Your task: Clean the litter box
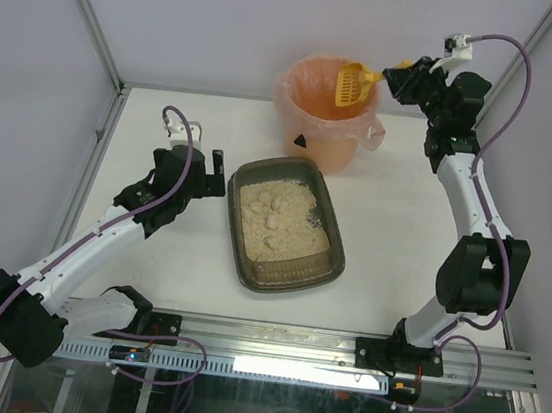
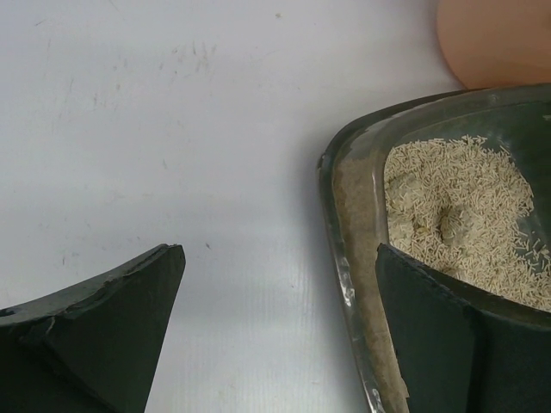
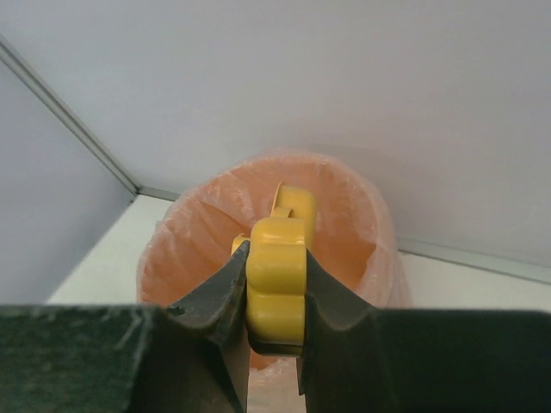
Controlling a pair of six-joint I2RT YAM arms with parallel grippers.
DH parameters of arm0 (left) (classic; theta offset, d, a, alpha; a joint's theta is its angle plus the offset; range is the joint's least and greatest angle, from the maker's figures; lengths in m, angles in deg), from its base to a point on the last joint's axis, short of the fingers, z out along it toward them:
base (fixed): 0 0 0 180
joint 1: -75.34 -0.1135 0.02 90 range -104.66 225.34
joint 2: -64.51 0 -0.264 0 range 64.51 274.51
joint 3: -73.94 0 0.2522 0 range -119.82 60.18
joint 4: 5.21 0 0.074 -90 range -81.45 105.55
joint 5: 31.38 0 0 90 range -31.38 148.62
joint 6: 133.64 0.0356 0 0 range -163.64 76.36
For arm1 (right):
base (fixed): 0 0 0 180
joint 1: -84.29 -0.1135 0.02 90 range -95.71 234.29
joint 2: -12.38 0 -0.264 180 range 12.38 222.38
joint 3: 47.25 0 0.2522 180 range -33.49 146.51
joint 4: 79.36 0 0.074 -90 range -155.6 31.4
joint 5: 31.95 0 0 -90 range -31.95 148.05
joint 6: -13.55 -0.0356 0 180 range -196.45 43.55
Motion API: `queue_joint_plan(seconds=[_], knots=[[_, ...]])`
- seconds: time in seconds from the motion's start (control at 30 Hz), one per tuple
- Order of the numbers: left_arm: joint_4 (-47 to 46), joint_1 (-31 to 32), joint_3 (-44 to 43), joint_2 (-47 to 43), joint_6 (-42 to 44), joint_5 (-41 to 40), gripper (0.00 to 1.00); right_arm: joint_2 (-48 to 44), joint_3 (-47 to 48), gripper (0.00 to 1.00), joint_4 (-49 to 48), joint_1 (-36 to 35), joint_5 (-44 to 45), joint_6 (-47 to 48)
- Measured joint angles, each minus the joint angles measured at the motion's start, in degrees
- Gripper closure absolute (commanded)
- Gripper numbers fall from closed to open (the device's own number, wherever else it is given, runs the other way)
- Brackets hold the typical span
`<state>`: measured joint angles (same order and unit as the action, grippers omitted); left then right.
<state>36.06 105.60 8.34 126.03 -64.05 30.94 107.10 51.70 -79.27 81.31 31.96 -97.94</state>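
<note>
Aluminium rail [image 1: 280, 340] runs along the near edge of the white table [image 1: 394, 231] and carries the 2 arm bases. From the near left, the left arm reaches toward the middle of the table. The left gripper [image 1: 204, 157] sits at the far-left corner of the litter box [image 1: 287, 280] with its jaws spread wide and nothing between them. In the left wrist view, 1 finger [image 2: 129, 310] is over bare table and the other is over the tray's inside, so the jaws seem to straddle the left rim. Contact with the rim cannot be made out.

The litter box lies flat at the table's centre, its long side running near to far. Beige litter [image 1: 293, 234] fills it, with a few rounded clumps [image 1: 275, 216] in the middle.

Beyond its far end, and right up against it, stands the orange-pink bucket [image 1: 320, 136] lined with a thin bag. The right arm rises from the near right and bends over toward the far side. The right gripper [image 1: 398, 77] is clamped on the handle of the yellow scoop [image 1: 352, 83], which is held above the bucket's mouth with its slotted blade pointing left.
</note>
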Motion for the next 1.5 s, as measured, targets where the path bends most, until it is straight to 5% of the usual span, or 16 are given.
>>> queue_joint_plan(seconds=[0.33,0.77,1.17,1.5], knots=[[0.0,0.0,0.0,0.0,-0.2,4.9,0.03,1.3,10.2,1.00,10.7,-8.3,2.9,21.2],[-0.2,0.0,0.0,-0.5,-0.8,7.9,0.03,-0.3,13.9,1.00,16.5,-12.7,9.2,25.2],[-1.9,0.0,0.2,-2.3,-0.3,9.8,0.04,-32.0,1.2,1.00,17.9,-16.7,19.2,16.3],[-5.4,0.0,2.9,-2.5,0.8,13.3,0.08,-46.5,-18.3,1.00,25.7,-16.7,15.1,5.6]])
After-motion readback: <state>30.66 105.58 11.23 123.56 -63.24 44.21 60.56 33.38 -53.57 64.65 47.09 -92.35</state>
